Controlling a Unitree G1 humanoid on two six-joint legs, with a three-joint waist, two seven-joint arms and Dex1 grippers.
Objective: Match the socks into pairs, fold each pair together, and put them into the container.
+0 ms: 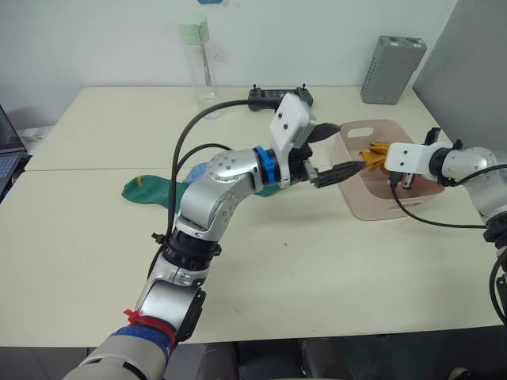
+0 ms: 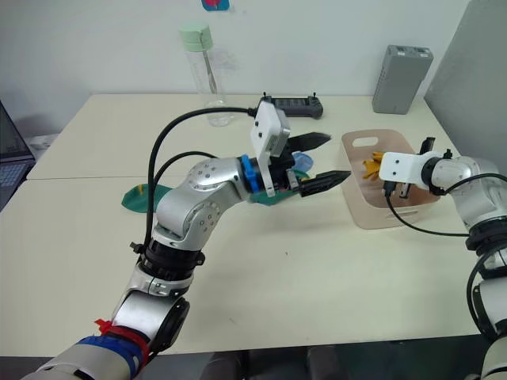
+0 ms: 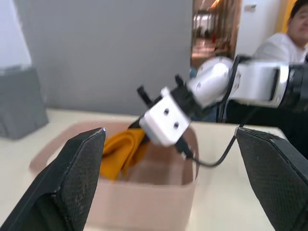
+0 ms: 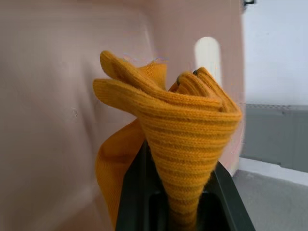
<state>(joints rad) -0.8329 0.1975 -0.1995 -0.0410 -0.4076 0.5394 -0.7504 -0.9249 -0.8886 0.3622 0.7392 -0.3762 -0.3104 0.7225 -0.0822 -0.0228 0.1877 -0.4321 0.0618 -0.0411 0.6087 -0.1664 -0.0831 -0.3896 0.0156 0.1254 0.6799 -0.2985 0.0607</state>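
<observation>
Office or lab — pale tables [image 1: 333,261], laptop [image 1: 8,150], corridor beyond

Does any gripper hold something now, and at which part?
The right gripper pinches the folded yellow socks at their lower end, inside the pink container. The left gripper is open, empty.

A pale cream desk [image 1: 317,269] carries everything. Along its far edge stand a clear bottle with a green cap [image 1: 199,62], a black handheld controller [image 1: 269,97] and a grey upright box [image 1: 391,69] at the far right. The pale pink bin [image 1: 372,207] sits on the right, and a dark green sock [image 1: 146,191] lies left of centre, with a light blue sock [image 1: 196,171] just beside it.
</observation>
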